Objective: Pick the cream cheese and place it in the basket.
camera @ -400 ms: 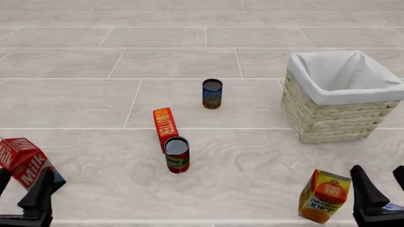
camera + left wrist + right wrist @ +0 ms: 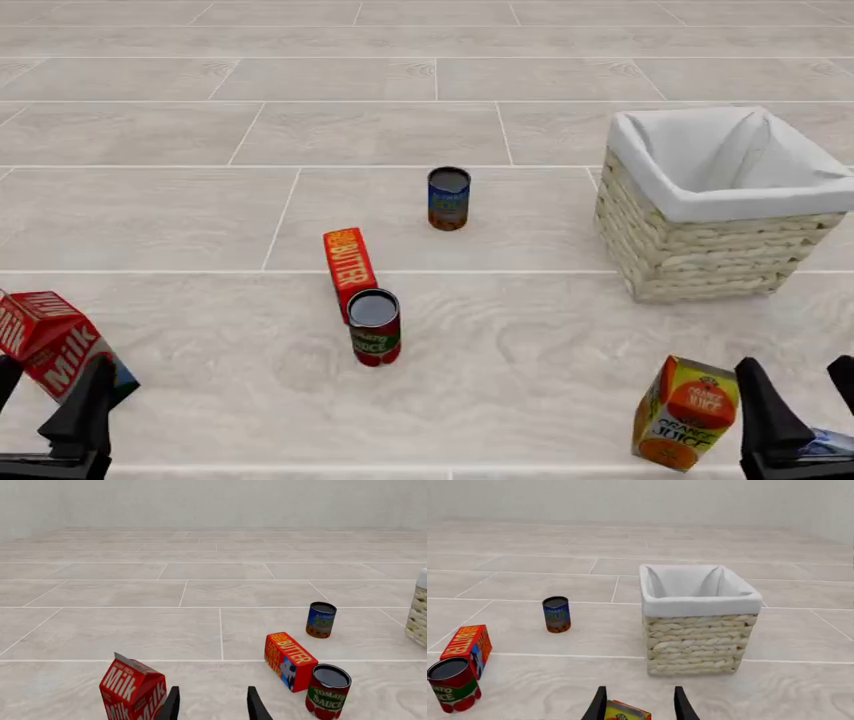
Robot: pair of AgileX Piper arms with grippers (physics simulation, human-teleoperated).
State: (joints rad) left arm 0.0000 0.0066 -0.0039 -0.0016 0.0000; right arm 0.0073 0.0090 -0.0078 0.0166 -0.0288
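At the lower left of the front view, the left end effector sits with its jaws spread and nothing between them, flanking the tilted red milk carton on the desk. Toward the centre stands the red-orange butter box, with the tomato sauce can touching its near end, and a blue can further up. The basket occupies the upper right, its white lining visible. At the lower right, the orange juice carton stands just left of the right end effector, jaws apart, empty. A pale blue sliver of the cream cheese peeks beside it, at the bottom right corner.
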